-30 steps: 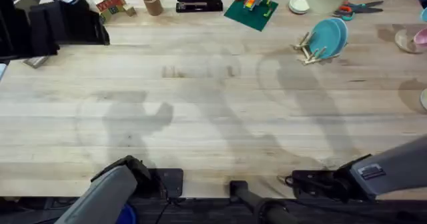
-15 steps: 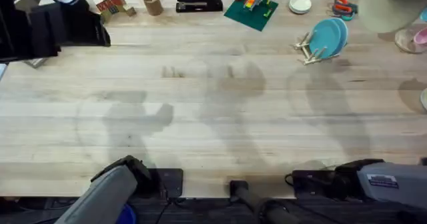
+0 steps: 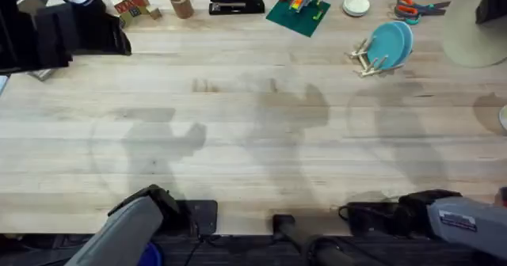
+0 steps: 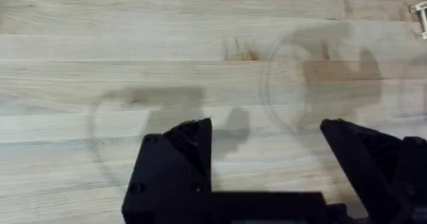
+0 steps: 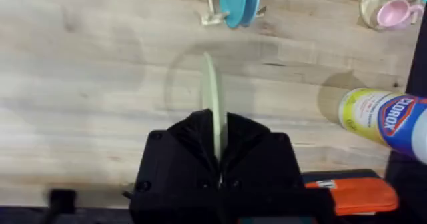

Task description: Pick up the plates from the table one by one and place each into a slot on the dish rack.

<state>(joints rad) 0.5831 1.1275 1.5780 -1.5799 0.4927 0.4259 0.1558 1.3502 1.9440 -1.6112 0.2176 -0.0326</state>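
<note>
Right jaws (image 5: 217, 151) are clamped on the cream plate (image 5: 211, 101), held edge-on and upright above the bench (image 3: 238, 139). The dish rack (image 5: 212, 11), already carrying two teal plates (image 5: 237, 1), lies straight ahead of the held plate, well apart. Left jaws (image 4: 267, 164) stand wide open and empty, much farther from the rack.

Bright, even overhead light casts soft, blurred arm shadows across the table (image 3: 238, 139).
</note>
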